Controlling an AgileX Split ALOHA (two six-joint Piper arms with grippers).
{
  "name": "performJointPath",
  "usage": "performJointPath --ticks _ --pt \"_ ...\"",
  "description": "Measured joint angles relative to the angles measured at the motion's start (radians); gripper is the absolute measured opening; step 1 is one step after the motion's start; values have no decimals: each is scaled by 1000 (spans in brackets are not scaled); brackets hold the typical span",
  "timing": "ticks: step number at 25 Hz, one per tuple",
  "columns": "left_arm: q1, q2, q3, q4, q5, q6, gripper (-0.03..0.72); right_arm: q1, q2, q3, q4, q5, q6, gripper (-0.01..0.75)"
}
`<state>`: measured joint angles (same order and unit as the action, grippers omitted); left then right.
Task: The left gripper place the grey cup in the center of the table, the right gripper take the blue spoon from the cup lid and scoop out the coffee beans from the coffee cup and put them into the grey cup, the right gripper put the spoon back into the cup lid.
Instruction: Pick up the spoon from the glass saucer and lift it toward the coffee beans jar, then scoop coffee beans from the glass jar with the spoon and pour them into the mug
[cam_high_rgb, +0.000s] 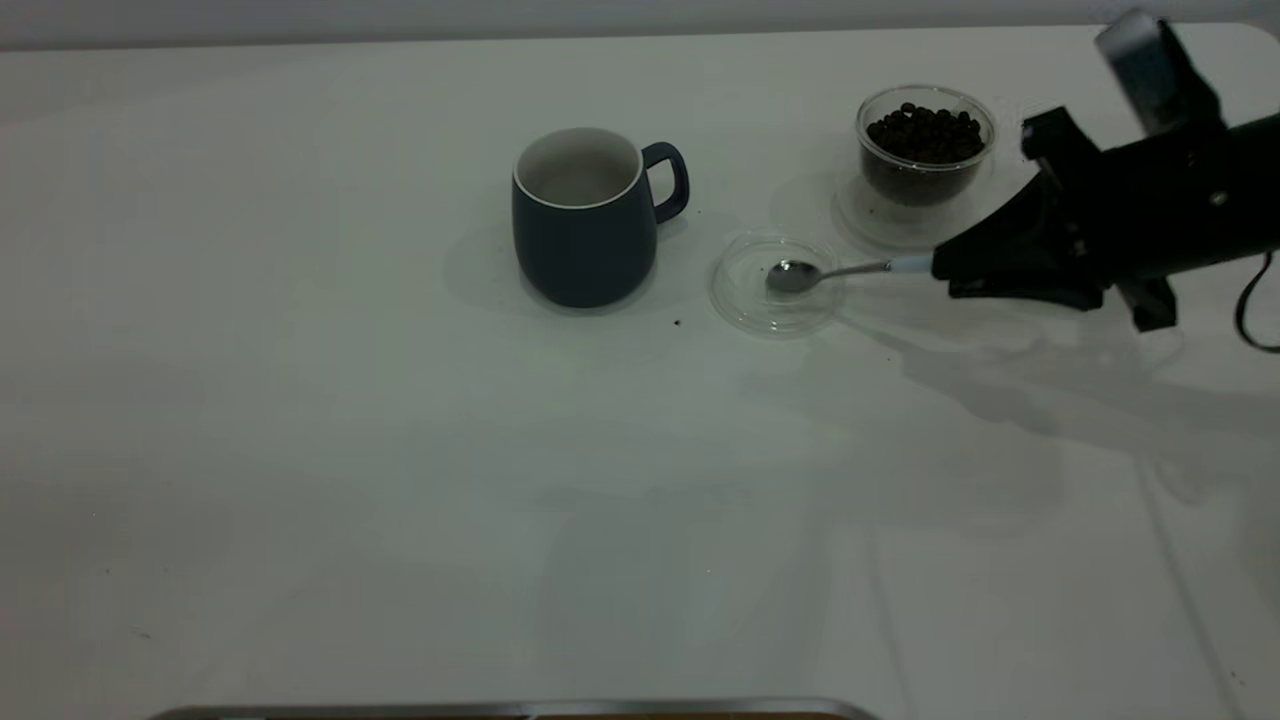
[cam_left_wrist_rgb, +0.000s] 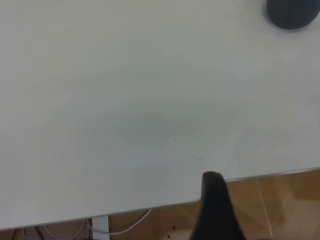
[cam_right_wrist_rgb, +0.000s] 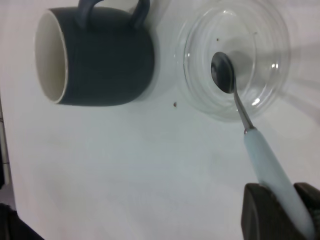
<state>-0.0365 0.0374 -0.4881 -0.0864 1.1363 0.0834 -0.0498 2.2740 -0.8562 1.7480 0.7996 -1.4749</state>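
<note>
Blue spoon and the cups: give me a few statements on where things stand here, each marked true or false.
1. The right gripper is shut on the handle of the blue spoon. True.
2. The spoon's bowl is inside the coffee cup. False: it lies over the cup lid, which sits between the two cups.
3. The grey cup stands upright with its handle toward the coffee cup. True.
4. The coffee cup is empty. False: it holds a heap of coffee beans.
5. The left gripper is holding the grey cup. False: in the left wrist view it is near the edge of the table, far from the cup.
</note>
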Motion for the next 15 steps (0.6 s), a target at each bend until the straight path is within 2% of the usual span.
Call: performJointPath --ticks 8,15 --pt "0 0 0 0 0 0 592 0 -193 40 32 -27 -65 115" --pt "0 0 0 0 0 0 592 0 -338 40 41 -316 -88 115"
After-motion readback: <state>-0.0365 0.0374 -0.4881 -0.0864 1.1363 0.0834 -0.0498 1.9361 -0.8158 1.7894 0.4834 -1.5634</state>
